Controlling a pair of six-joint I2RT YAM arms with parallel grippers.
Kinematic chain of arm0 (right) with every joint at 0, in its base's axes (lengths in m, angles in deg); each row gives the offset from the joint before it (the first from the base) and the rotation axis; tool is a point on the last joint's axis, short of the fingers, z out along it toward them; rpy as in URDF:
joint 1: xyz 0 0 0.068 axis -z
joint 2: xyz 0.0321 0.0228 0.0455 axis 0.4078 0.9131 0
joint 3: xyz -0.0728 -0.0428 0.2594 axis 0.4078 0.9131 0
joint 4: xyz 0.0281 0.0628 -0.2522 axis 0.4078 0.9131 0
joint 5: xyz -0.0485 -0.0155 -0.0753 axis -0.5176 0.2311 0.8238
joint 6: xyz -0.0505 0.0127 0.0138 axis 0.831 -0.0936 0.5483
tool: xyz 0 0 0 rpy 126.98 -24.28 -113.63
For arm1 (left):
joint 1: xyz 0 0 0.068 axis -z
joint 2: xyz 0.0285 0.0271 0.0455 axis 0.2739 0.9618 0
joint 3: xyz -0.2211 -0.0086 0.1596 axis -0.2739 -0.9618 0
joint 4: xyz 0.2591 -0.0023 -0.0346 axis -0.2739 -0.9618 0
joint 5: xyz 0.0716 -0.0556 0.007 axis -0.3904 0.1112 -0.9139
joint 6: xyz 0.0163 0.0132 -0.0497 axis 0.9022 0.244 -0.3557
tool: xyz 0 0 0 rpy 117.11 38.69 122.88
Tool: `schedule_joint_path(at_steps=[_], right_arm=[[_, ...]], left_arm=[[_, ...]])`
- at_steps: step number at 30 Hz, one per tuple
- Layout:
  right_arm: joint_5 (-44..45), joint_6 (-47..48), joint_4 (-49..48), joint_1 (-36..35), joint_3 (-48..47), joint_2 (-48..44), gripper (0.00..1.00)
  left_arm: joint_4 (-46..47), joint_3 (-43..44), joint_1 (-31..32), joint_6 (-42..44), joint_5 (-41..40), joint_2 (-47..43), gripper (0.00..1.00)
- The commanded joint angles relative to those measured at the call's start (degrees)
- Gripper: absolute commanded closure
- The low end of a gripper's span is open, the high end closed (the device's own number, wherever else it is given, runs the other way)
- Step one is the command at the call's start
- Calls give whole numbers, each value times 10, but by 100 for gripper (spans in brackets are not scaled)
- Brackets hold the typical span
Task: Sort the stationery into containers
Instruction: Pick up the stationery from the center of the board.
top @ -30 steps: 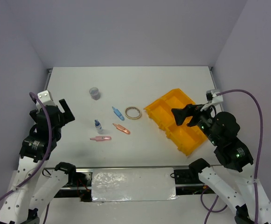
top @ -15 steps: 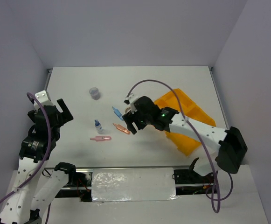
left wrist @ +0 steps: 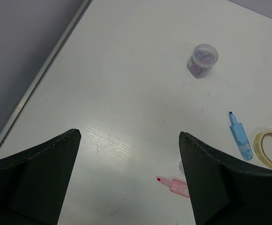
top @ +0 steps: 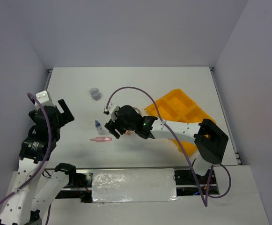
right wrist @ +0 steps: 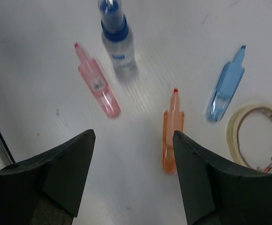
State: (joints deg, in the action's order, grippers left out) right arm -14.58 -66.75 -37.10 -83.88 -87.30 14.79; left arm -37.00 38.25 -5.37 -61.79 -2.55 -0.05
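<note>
My right gripper (top: 111, 129) is open and empty, low over the small items left of the orange-yellow tray (top: 178, 96). In the right wrist view, the gripper (right wrist: 133, 136) has a salmon pen piece (right wrist: 172, 131) by its right finger, a pink pen piece (right wrist: 97, 86) ahead on the left, the blue-capped bottle (right wrist: 117, 42), a blue pen piece (right wrist: 225, 86) and the tan tape ring (right wrist: 257, 138). My left gripper (top: 63, 112) is open and empty at the left. Its view (left wrist: 128, 136) shows the clear round cup (left wrist: 202, 60), which stands apart (top: 95, 93).
The right arm and its purple cable (top: 140, 91) stretch across the table's middle and cover the tape ring and blue piece from above. A metal rail (left wrist: 37, 79) runs along the table's left edge. Walls close in the back and sides.
My right arm has swung from over the tray leftward across the table and now hangs over the pen pieces, still open. The left arm has not moved.
</note>
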Motion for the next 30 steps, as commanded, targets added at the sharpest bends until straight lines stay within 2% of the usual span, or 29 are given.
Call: schedule_joint_path(at_steps=[1, 4, 9, 13, 20, 27, 30], right_arm=[[-2, -16, -152, 0, -15, -2, 24], [-10, -25, -168, 0, -52, 19, 23], [-2, -56, -153, 0, -132, 110, 23], [-21, -68, -194, 0, -126, 138, 18], [-25, -68, -216, -4, -129, 174, 16], [-22, -64, -196, -6, -158, 226, 20], [-19, -62, -218, -6, -144, 231, 27]], left_arm=[[33, 10, -4, 4, 21, -3, 0], [34, 10, -4, 4, 22, -4, 1], [35, 9, -5, 5, 22, -8, 1], [36, 8, -6, 6, 28, -8, 1], [40, 8, -6, 8, 38, -5, 1], [41, 8, -6, 9, 39, -5, 1], [42, 8, -6, 10, 44, -2, 1]])
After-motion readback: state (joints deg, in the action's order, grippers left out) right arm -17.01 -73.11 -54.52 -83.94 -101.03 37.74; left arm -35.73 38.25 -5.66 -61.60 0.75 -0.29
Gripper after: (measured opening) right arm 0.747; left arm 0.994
